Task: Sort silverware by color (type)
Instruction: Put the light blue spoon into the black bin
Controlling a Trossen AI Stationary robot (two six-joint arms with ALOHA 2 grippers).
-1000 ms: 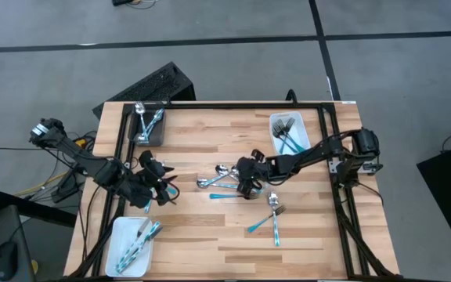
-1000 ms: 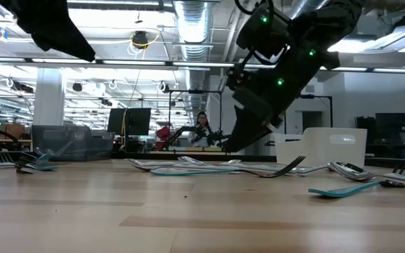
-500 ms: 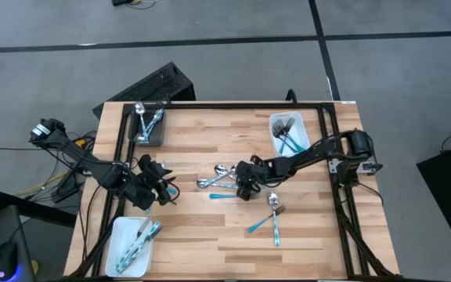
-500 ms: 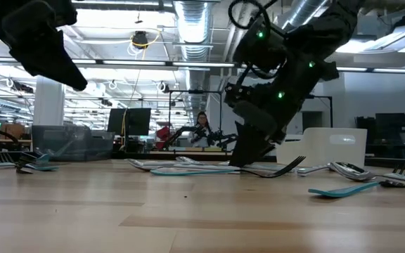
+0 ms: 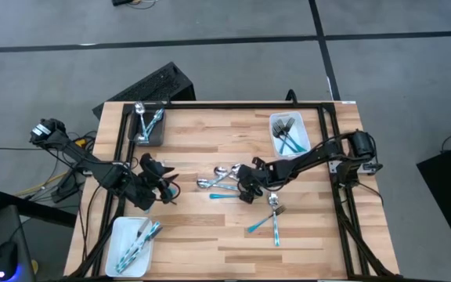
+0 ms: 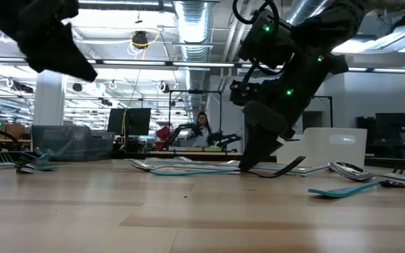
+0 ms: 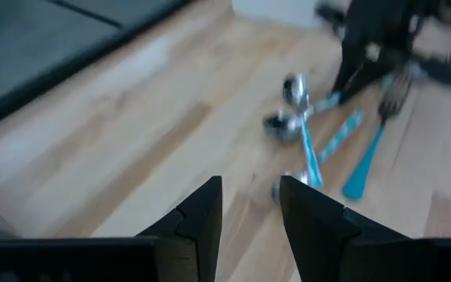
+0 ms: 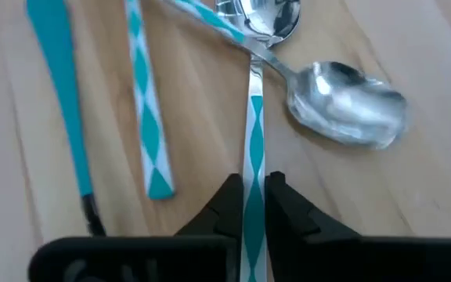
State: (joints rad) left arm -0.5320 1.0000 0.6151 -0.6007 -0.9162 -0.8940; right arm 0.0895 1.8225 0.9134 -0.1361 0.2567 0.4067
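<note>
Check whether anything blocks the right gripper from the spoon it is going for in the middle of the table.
Nothing visible does. The right gripper is already closing its fingers around the teal-and-white handle of a spoon in the central pile. Another spoon lies across that one further up, not at the grip point.

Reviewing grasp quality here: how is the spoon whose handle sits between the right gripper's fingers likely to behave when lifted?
The spoon looks stiff, so probably no flopping. The right gripper is closing on its slim handle far from the bowl, so it may pivot bowl-down. Its bowl end crosses another spoon, which might get nudged.
</note>
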